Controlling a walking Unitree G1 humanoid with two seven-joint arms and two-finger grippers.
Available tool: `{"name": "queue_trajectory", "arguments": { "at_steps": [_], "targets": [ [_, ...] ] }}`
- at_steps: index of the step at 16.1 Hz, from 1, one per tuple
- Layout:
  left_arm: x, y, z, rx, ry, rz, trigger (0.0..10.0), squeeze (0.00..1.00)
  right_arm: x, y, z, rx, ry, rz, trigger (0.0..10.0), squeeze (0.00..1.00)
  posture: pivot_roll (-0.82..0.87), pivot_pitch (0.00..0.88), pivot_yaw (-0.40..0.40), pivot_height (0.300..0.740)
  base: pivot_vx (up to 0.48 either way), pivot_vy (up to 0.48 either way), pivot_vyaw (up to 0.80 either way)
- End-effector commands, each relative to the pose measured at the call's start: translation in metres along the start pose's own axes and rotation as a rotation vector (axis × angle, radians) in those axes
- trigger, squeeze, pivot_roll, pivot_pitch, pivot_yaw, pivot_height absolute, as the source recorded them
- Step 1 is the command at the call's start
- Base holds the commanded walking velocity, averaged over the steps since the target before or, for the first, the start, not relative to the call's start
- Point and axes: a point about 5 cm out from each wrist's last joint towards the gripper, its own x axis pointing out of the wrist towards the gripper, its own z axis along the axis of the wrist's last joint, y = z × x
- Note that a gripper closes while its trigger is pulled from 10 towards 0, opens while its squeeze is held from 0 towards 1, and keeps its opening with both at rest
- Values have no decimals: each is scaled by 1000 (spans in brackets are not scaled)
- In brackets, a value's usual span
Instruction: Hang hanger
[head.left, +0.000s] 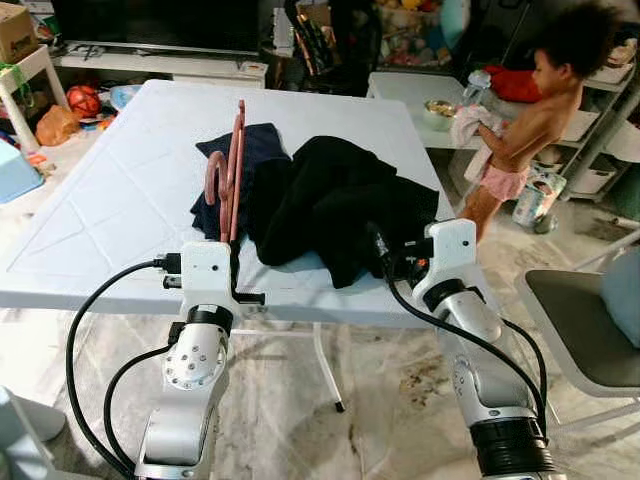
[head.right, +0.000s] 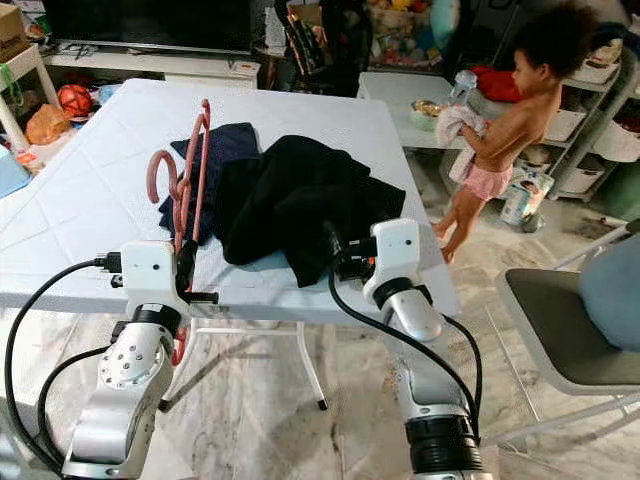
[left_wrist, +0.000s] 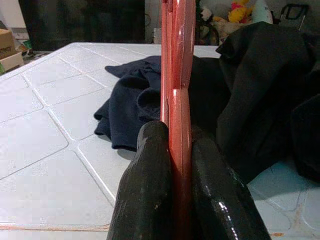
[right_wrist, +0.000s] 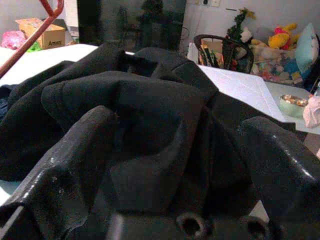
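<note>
I see the pink hanger (head.left: 232, 170) standing nearly upright just left of centre in the left eye view, its hook curling to the left over the white table (head.left: 110, 200). My left gripper (left_wrist: 180, 165) pinches the hanger's lower end at the table's near edge; in the left wrist view both black fingers (left_wrist: 147, 185) press flat against the red-pink bar from either side.

Right behind the hanger lies a dark navy garment (head.left: 250, 160), and touching it, toward the centre of the frame, a heaped black garment (head.left: 330, 205) that reaches the table's near edge. My right gripper (right_wrist: 175, 165) sits at that near edge, right of centre, its fingers (right_wrist: 65, 160) spread apart with black cloth bunched between them.

In the upper right of the frame a child (head.left: 530, 120) stands on the marbled floor (head.left: 380, 410) beside shelving, holding a cloth. A grey chair (head.left: 585, 320) shows at the right edge, and a dark television (head.left: 150, 22) at the upper left.
</note>
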Motion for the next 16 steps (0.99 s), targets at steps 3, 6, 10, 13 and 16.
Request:
{"name": "queue_trajectory", "arguments": {
  "at_steps": [3,6,10,13,16],
  "targets": [
    [1,-3,4,2,-8,-5,10000,0,6,-1,4,-16,-4,3,10000,0,-25,0,-101,740,-265,0,0],
    [2,-2,4,4,-6,-2,10000,0,6,-1,3,-18,0,1,10000,0,-24,0,-101,740,-281,0,0],
    [4,-3,4,6,-7,-11,10000,0,7,0,1,-23,8,2,10000,0,-24,0,-97,740,-287,0,0],
    [6,-3,5,4,-3,-15,10000,0,9,-1,-3,-20,29,1,10000,0,-27,0,-94,740,-294,0,0],
    [6,-5,4,1,1,-20,10000,0,10,-2,-3,-24,30,1,10000,0,-29,0,-92,740,-305,0,0]
  ]
}}
